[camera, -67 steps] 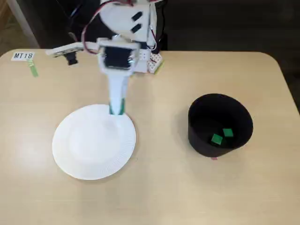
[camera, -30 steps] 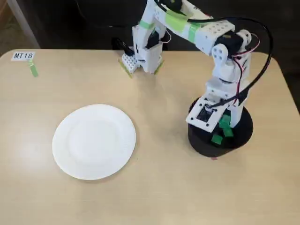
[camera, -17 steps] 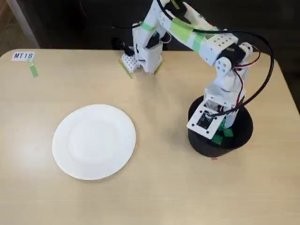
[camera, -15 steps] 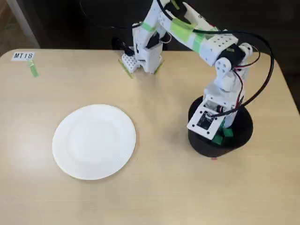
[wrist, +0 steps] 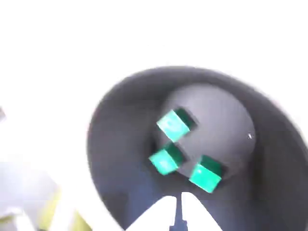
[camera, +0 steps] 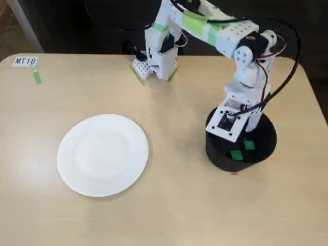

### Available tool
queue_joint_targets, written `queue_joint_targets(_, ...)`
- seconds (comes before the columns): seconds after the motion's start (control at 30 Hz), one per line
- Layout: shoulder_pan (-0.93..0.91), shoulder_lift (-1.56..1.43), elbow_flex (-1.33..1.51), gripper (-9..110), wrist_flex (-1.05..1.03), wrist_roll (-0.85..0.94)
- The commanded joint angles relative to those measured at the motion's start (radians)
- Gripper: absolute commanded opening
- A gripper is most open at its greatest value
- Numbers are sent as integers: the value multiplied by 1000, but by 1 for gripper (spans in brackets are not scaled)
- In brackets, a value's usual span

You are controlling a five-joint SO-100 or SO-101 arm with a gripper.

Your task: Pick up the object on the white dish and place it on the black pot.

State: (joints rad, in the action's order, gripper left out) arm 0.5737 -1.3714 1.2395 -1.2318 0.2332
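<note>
1. From my remote seat, the fixed view has the arm bent over the right side of the table point(camera: 169, 205), with the gripper point(camera: 241, 141) hanging right above the open mouth of the black pot point(camera: 218, 154).
2. The wrist view looks straight down into that pot point(wrist: 120, 120). Three little green cubes are on its floor: one point(wrist: 172, 126) higher in the picture, one point(wrist: 165, 160) just below it and looking like it touches, and a third point(wrist: 206, 174) off to the lower right, near the second but a bit apart.
3. They all look the same, so I can't say which one is "the" object. Either way, every cube I can see is inside the pot.
4. In the fixed view I only catch two green bits inside the pot, point(camera: 249, 145) and point(camera: 236, 155); the gripper body hides the rest.
5. Jaws: the two white fingertips point(wrist: 163, 214) poke in from the bottom edge of the wrist view with only a thin slit between them. Nothing is in there, so they're narrowed right down and empty.
6. The white plate point(camera: 77, 174) sits well off to the left in the fixed view, far from the pot.
7. Also on the table: a small label reading MT18 point(camera: 25, 61) at the far left corner with a strip of green tape point(camera: 36, 76) just below it.
</note>
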Motion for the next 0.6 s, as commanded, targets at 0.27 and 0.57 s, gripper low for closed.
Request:
queue_joint_targets(0.27,-483,-703,374,0,209,-75)
queue_joint_targets(0.57,-657,-1193,870,0,347,-121)
